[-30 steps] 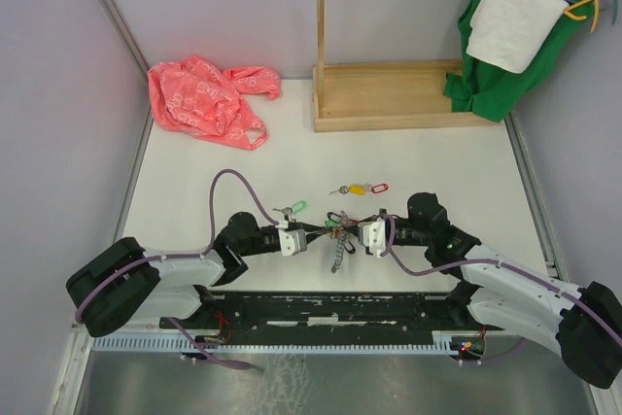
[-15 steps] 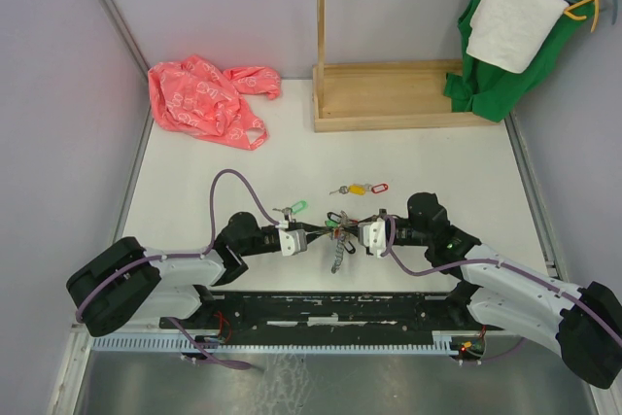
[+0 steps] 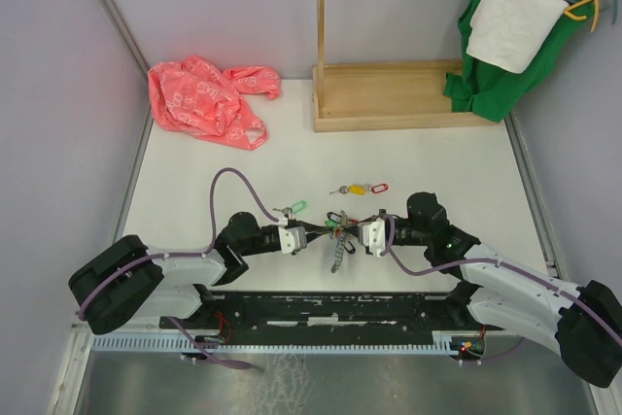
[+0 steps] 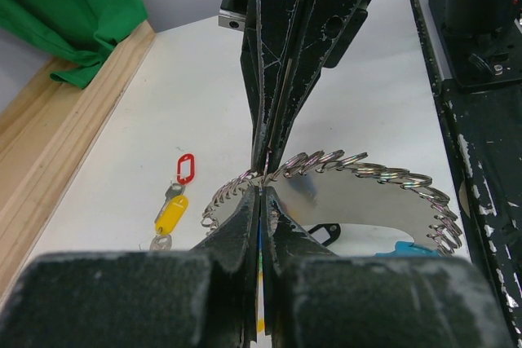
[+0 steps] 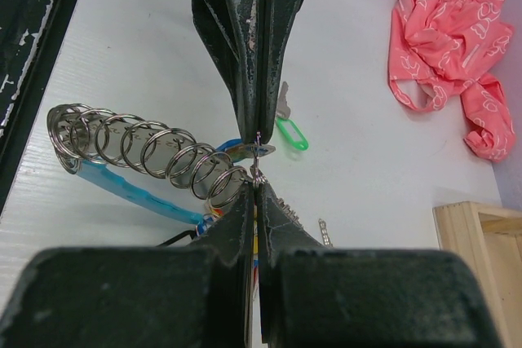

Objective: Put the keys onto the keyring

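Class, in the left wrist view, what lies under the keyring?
A black tag and a blue tag show beneath the keyring, over the white table. The left claw covers the rest; what hangs there cannot be seen.

The table carries all items but the keyring and the cloths.

Near centre: the left gripper and right gripper meet tip to tip. The keyring is between them and touches both.

Single key: on the table, just behind the left gripper.

Loose keys: on the table, behind the keyring and apart from it.

Bag: far left of the table.

Wooden stand: far centre, right of the bag.

Cloths: hung at the far right, beside the stand's right end.
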